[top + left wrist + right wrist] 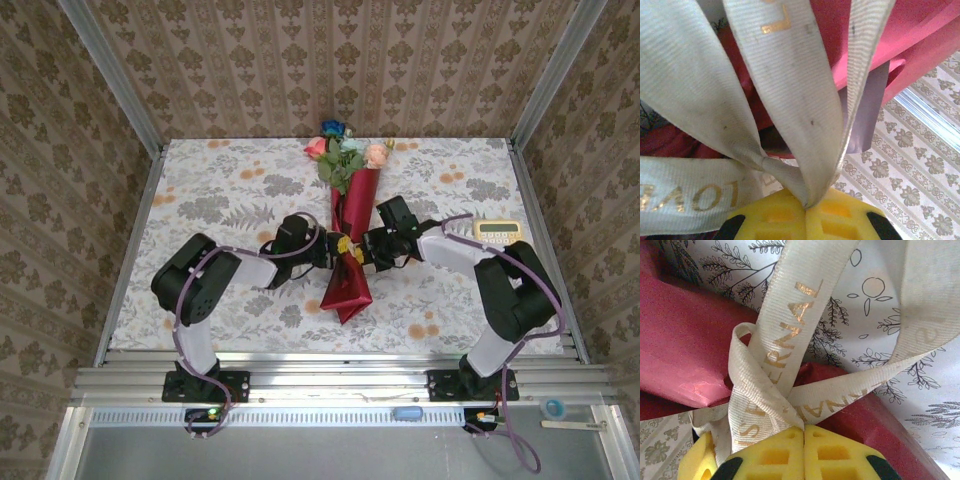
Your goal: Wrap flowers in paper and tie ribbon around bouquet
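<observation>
1. Ribbon [790, 100]: woven, finely ribbed cloth, matt, with shiny gold lettering.
2. Paper [685, 350]: thin dark red sheet, matt, faintly grainy, creased.
3. Left claw [806, 212]: smooth yellow plastic, matt.
4. Bench [220, 190]: matt printed cloth cover.

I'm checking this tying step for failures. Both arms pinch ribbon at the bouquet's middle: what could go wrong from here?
The left fingers and right fingers pinch the ribbon at their tips; a pull might slip it free, leaving the tie loose. The ribbon bites into the creased paper; pulling hard may tear it. Uneven pulls could drag the bouquet sideways.
</observation>
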Controlling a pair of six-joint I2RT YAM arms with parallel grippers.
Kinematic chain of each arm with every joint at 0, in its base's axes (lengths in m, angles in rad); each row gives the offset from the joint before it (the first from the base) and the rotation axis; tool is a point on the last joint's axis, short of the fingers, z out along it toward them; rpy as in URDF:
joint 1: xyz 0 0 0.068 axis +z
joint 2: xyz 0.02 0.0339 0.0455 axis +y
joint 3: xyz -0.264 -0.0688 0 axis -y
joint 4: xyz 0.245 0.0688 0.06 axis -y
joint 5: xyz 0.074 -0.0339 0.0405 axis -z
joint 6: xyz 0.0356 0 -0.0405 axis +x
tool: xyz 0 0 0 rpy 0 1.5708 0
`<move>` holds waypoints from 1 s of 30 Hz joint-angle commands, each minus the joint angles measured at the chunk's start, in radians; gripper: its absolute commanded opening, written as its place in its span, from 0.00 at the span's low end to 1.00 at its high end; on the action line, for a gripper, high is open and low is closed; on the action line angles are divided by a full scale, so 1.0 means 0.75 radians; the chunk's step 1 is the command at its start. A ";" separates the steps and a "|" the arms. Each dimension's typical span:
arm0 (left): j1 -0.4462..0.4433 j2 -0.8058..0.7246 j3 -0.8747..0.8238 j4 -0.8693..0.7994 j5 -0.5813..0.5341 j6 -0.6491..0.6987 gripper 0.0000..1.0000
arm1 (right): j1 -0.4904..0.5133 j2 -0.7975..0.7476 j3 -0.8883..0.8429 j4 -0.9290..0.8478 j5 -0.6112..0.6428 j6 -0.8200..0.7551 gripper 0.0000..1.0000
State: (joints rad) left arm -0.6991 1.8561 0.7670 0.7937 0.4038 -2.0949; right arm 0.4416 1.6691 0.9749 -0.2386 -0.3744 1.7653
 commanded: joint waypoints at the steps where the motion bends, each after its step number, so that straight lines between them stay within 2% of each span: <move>1: 0.003 -0.018 -0.031 0.126 -0.033 -0.051 0.00 | -0.009 -0.028 0.022 -0.129 0.024 -0.041 0.17; 5: 0.000 -0.007 -0.054 0.156 -0.039 -0.057 0.00 | -0.024 -0.102 0.067 -0.207 0.071 -0.090 0.27; 9: -0.001 0.006 -0.051 0.169 -0.041 -0.062 0.00 | -0.033 -0.159 0.099 -0.242 0.083 -0.090 0.30; 15: 0.000 0.004 -0.057 0.168 -0.042 -0.066 0.00 | -0.033 -0.191 0.130 -0.226 0.127 -0.028 0.32; 20: -0.001 0.006 -0.057 0.164 -0.039 -0.067 0.00 | -0.042 -0.081 0.149 -0.042 0.143 0.118 0.28; 24: 0.001 0.010 -0.056 0.162 -0.038 -0.067 0.00 | -0.032 0.029 0.246 -0.073 0.117 0.138 0.26; 30: 0.001 0.018 -0.051 0.169 -0.039 -0.073 0.00 | 0.002 0.010 0.171 -0.046 0.131 0.225 0.29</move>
State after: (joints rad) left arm -0.6991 1.8576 0.7334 0.8837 0.3836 -2.0949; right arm 0.4301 1.6882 1.1259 -0.2771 -0.3027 1.8790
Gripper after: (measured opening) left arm 0.050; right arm 0.286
